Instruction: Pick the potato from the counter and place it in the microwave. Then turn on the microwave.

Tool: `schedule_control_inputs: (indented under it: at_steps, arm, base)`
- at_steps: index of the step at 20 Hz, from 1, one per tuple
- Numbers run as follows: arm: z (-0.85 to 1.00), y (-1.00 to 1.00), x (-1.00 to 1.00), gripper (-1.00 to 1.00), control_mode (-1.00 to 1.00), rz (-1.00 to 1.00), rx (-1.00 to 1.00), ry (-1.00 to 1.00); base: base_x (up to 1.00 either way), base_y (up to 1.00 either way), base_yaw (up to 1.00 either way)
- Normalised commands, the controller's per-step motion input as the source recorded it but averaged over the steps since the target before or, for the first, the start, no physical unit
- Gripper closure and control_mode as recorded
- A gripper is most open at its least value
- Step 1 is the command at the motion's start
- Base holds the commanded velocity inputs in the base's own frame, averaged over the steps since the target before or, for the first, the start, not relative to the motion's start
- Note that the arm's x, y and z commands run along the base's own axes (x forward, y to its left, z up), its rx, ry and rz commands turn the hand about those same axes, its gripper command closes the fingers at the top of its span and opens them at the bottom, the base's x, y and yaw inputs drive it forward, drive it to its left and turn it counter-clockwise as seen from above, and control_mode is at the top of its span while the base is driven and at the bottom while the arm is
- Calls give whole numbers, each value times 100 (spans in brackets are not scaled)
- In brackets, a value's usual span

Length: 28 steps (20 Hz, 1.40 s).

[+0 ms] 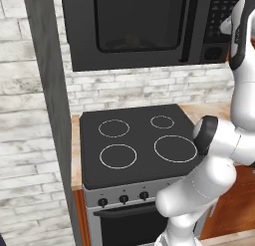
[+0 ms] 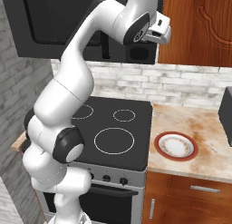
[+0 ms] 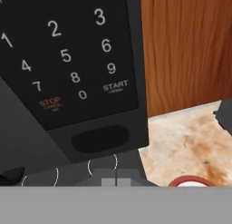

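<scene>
The black microwave (image 1: pixel 139 26) hangs above the stove with its dark glass door closed. Behind the glass a dim yellowish lump, the potato (image 1: pixel 132 39), shows faintly. In the hand view the keypad fills the top, with the START button (image 3: pixel 114 86) and the STOP button (image 3: pixel 50 103) along its lowest row. My gripper (image 3: pixel 116 182) is shut and holds nothing, and its tips sit together a short way off the panel, below the keypad. From the right base view the gripper (image 2: pixel 158 33) is raised in front of the microwave's right end.
A black stovetop (image 1: pixel 134 140) with white rings lies under the microwave. To its right, a white plate with a red rim (image 2: pixel 176 146) rests on the tan counter (image 2: pixel 199 123). A reddish-brown wooden cabinet (image 2: pixel 199 28) stands right of the microwave.
</scene>
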Motion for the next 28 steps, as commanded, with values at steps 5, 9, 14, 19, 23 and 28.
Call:
schedule_control_inputs:
  at_steps: [5, 9, 14, 19, 23, 28]
  arm:
    - [-4, -15, 31, 100, -100, 0, 5, 0]
    - [0, -9, 31, 100, -100, 0, 5, 0]
    - [0, -11, 31, 100, -100, 0, 6, 0]
    - [0, -7, 19, 100, -100, 0, 6, 0]
    - [0, -6, 16, 100, -100, 0, 6, 0]
    - [0, -2, 19, 100, -100, 0, 6, 0]
  base:
    - [0, 0, 0]
    - [0, 0, 0]
    - [0, 0, 0]
    - [0, 0, 0]
    - [0, 0, 0]
    - [0, 0, 0]
